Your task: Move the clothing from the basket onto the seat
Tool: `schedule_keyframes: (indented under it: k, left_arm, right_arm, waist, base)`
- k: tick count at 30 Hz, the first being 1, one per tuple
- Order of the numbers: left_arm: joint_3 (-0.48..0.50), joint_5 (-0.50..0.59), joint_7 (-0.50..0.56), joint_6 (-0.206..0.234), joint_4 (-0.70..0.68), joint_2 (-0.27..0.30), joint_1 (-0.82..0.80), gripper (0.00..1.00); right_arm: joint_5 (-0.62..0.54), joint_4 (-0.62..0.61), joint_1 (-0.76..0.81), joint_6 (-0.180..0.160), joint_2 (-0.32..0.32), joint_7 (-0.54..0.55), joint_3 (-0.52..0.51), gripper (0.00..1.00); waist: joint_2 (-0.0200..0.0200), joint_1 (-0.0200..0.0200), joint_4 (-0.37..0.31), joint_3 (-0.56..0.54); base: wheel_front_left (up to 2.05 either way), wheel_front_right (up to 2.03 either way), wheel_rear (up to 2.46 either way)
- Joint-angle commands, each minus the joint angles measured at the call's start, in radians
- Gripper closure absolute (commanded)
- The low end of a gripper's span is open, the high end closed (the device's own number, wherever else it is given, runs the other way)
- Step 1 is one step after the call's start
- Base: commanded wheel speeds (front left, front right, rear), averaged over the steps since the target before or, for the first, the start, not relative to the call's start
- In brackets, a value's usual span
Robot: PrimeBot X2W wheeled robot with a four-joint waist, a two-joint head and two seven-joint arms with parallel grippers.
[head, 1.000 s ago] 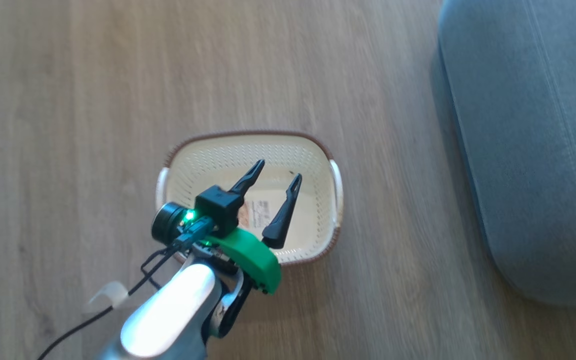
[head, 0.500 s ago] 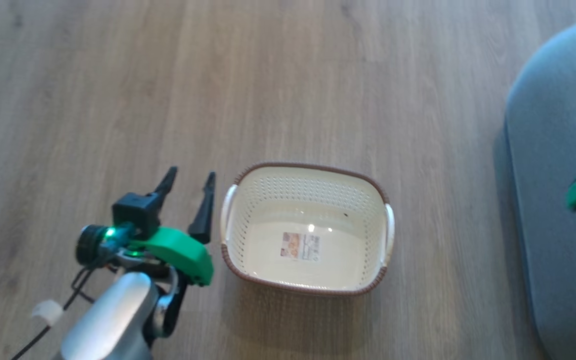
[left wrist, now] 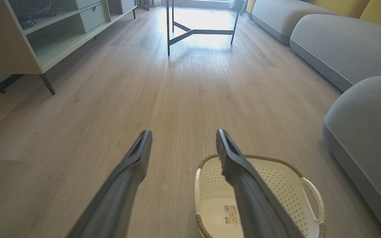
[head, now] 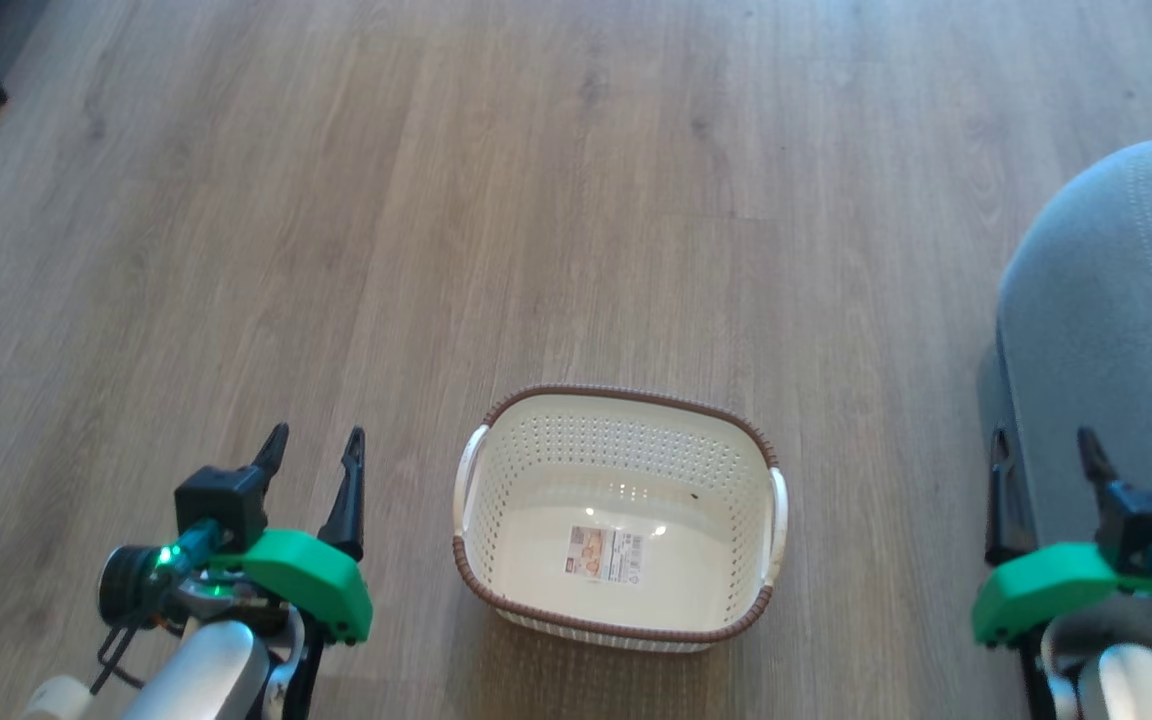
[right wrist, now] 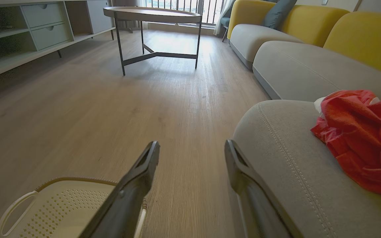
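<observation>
The cream basket (head: 476,570) with its brown rim stands on the wood floor, and nothing lies in it but a label sticker (head: 604,551). The basket (left wrist: 304,188) also appears low in the left wrist view and at the lower left of the right wrist view (right wrist: 18,205). Red clothing (right wrist: 362,138) with a bit of white cloth lies heaped on the grey-blue seat (right wrist: 283,148). In the head view the seat (head: 1126,330) is at the right edge. My left gripper (head: 314,448) hovers open left of the basket. My right gripper (head: 1044,448) hangs open by the seat's edge.
A round metal-legged side table (right wrist: 154,15) stands farther along the floor. A low shelf cabinet (left wrist: 28,36) runs along the left wall. More grey seat cushions (left wrist: 346,46) and yellow backrests (right wrist: 362,36) line the right side.
The head camera swung, so the basket slid right and down in its view. My left gripper moved from above the basket to its left side. My right gripper came into view by the seat.
</observation>
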Motion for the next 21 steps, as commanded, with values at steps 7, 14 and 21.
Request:
schedule_keyframes:
  k: [7, 14, 21]
  left_arm:
    - [0.085, 0.024, -0.012, -0.014, -0.039, 0.013, -0.015, 0.00]
    - [0.104, 0.039, -0.012, -0.029, -0.028, 0.001, -0.003, 0.00]
    - [0.114, 0.051, -0.012, -0.035, -0.022, -0.003, 0.000, 0.00]
  right_arm:
    - [-0.022, -0.027, 0.024, 0.007, 0.023, -0.028, 0.030, 0.00]
    - [-0.030, -0.018, 0.017, 0.007, 0.027, -0.033, 0.023, 0.00]
    - [-0.019, -0.013, 0.017, 0.007, 0.027, -0.037, 0.024, 0.00]
  waist:
    - [-0.0001, 0.0001, -0.048, -0.015]
    - [-0.0001, 0.0001, -0.070, -0.023]
    - [-0.0001, 0.0001, -0.077, -0.027]
  base:
    - [0.00, 0.00, 0.00]
    - [0.00, 0.00, 0.00]
    - [0.00, 0.00, 0.00]
